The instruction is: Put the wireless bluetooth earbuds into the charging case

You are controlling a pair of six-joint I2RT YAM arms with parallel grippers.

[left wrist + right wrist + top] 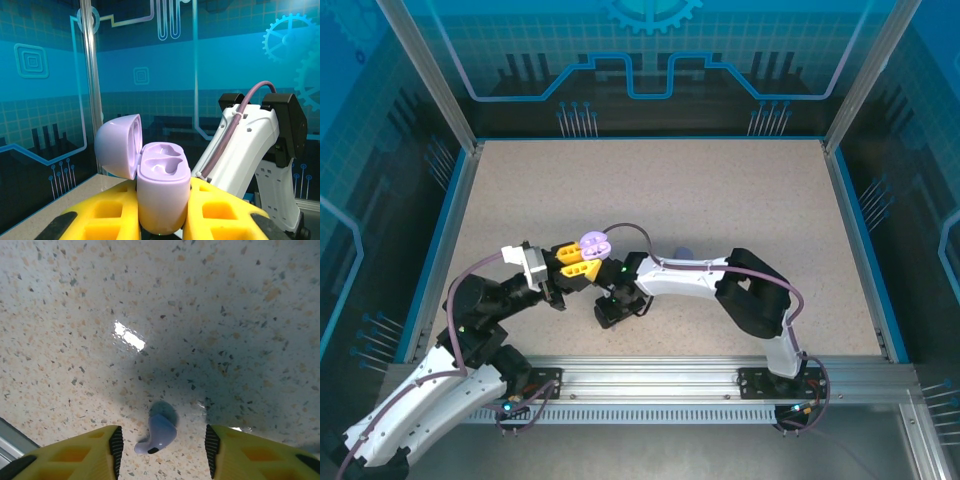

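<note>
On the tabletop [200, 315], a lavender earbud [156, 436] lies between the parted fingers of the right claw [164, 450], touching neither. The left claw [162, 217] is clamped on the open lavender charging case [162, 175].

A lavender charging case [162, 192] is held upright between the yellow fingers of the left gripper [162, 222]. Its domed lid is swung open to the left on its hinge, and two empty moulded wells are exposed in its top. One pale lavender earbud [157, 435] is seen lying on the speckled tabletop [150, 300], between the fingers of the right gripper [162, 450] and touched by neither.
</note>
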